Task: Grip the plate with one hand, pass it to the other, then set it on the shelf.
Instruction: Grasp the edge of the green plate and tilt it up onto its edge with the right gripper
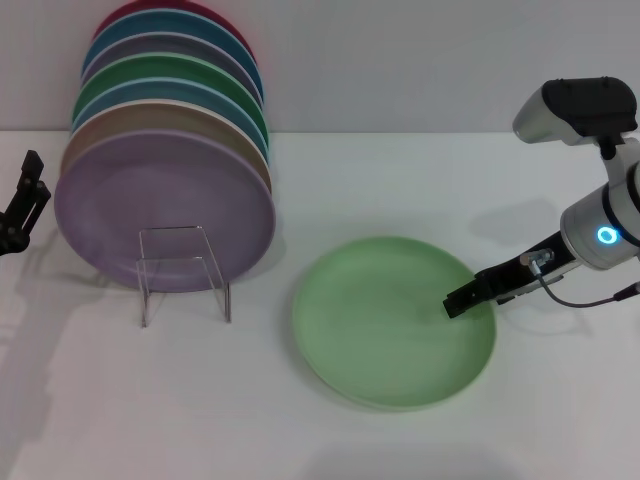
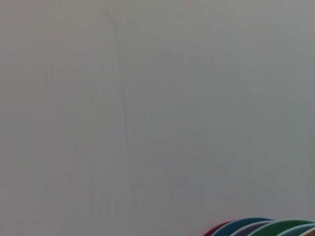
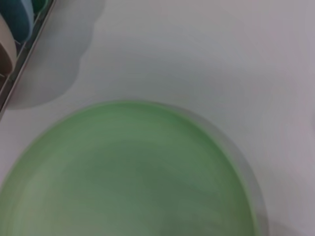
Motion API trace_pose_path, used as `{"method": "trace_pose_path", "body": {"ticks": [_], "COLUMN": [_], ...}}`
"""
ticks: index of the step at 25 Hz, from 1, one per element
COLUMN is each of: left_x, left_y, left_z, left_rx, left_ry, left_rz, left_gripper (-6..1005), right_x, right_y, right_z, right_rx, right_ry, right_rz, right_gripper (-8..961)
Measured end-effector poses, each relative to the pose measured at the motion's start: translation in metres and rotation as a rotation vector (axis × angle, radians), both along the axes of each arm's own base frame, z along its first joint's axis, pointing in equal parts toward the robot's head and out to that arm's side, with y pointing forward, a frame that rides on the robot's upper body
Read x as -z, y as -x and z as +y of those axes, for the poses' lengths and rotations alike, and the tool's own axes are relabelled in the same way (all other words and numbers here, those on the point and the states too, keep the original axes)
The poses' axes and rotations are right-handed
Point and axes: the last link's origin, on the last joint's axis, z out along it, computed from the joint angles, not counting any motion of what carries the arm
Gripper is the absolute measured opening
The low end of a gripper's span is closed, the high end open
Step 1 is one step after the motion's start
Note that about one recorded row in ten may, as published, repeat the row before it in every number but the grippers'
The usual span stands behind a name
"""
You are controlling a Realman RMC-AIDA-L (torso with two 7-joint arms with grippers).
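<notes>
White table under a pale wall holds the plate; right end effector at its rim, opening unclear

You see a light mint-green plate on the white table. The racked plates run lavender, tan, pale blue, green, grey-lilac, teal, crimson — shelf clear.

plates upright in rack: about 8, rearmost ones hard to separate | light green plate flat on counter: 1 | metal wire rack: 1 | grippers: 2, left, right
</notes>
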Motion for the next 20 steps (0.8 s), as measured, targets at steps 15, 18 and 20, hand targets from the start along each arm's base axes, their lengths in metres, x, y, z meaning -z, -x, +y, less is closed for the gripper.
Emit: {"method": "trace_pose_path", "body": {"ticks": [15,18,20], "left_x": [-0.0023,-0.0023,-0.0023], "left_y": [0.0001,0.0000,-0.0003], "left_z": [0.0027,0.0028,0.0030], "left_rx": [-0.002,-0.002,-0.001], "left_ry": [-0.008,-0.008,-0.008], "left_rz": [0.001,0.001,0.000], "left_gripper": [812,812,812], "right_x": [0.0082,0.0089,0.0094], "right_y": [-0.0011,-0.0007,-0.0009], "right_z": [0.0013,0.0008,0.0003], "right_rx": [-0.014,-0.026,-0.033], "right_ry": [0.020,0.026,0.030], "right_rz": [-0.035,-0.041,-0.043], "right_gripper": [570,515,372]}}
